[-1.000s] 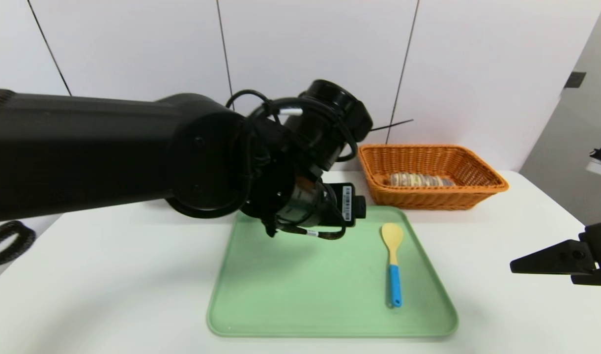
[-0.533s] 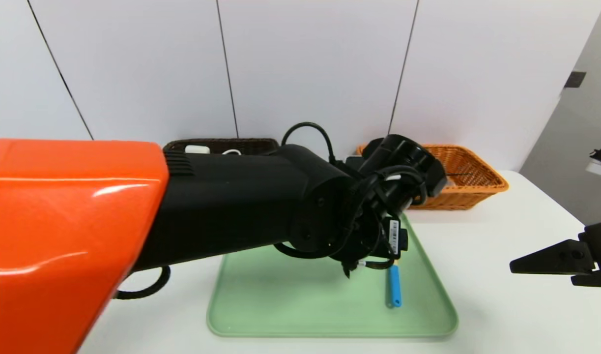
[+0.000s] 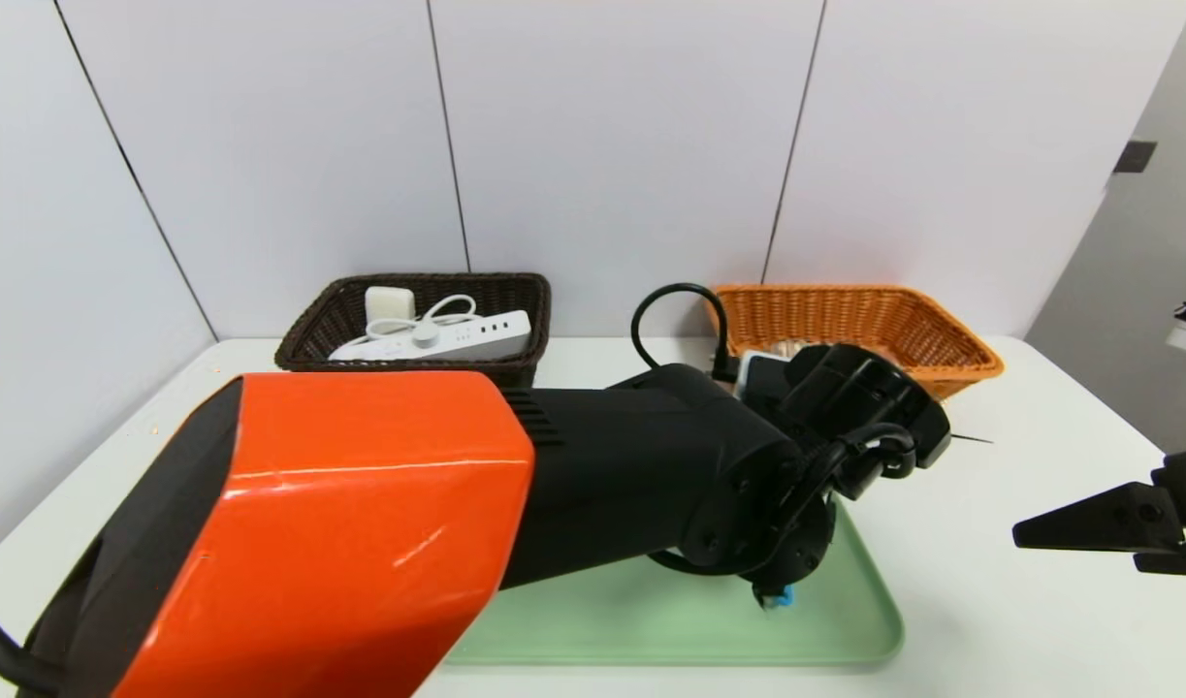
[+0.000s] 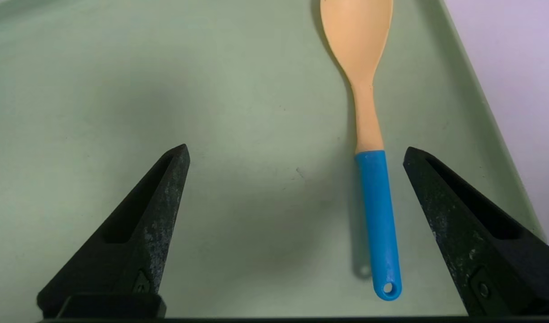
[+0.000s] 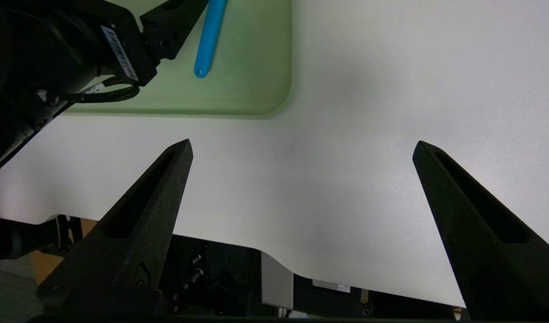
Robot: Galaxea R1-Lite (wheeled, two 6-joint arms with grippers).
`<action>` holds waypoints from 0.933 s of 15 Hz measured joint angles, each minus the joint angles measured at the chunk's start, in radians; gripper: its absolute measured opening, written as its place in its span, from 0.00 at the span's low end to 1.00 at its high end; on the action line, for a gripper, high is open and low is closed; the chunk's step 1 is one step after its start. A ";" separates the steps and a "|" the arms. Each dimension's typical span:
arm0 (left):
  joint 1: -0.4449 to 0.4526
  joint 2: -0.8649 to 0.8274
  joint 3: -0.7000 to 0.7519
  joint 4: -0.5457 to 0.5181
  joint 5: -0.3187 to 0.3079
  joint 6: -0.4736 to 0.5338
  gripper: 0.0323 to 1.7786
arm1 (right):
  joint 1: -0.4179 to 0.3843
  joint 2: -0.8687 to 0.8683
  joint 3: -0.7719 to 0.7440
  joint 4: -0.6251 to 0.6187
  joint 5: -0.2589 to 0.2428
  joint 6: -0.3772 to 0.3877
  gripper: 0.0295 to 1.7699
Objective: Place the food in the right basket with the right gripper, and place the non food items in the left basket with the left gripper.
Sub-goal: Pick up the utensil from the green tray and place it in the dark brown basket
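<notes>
Left hand (image 4: 296, 152) hangs over the green tray (image 4: 121, 89), jaws wide and empty, the spoon (image 4: 368, 148) lying flat between its fingers, nearer 1 of them, touching neither. Dark basket (image 3: 321, 334) holds the power strip (image 3: 457, 339) and white block (image 3: 389, 302). Orange basket (image 3: 942, 334) stands to its right. Right hand (image 5: 301, 148) hangs wide and empty over bare desk (image 5: 368, 89).

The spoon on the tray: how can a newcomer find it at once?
Find the green tray in front of the two baskets. The spoon lies flat near the tray's right edge, between the open left gripper fingers. It alone has a yellow bowl and blue handle.
</notes>
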 joint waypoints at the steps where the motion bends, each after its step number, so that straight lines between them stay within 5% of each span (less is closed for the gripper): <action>1: -0.001 0.009 0.000 0.000 0.000 0.005 0.95 | 0.000 -0.001 0.002 0.000 0.000 0.000 0.96; 14: -0.009 0.076 -0.001 -0.119 -0.002 0.091 0.95 | -0.001 -0.004 0.006 0.000 0.000 0.000 0.96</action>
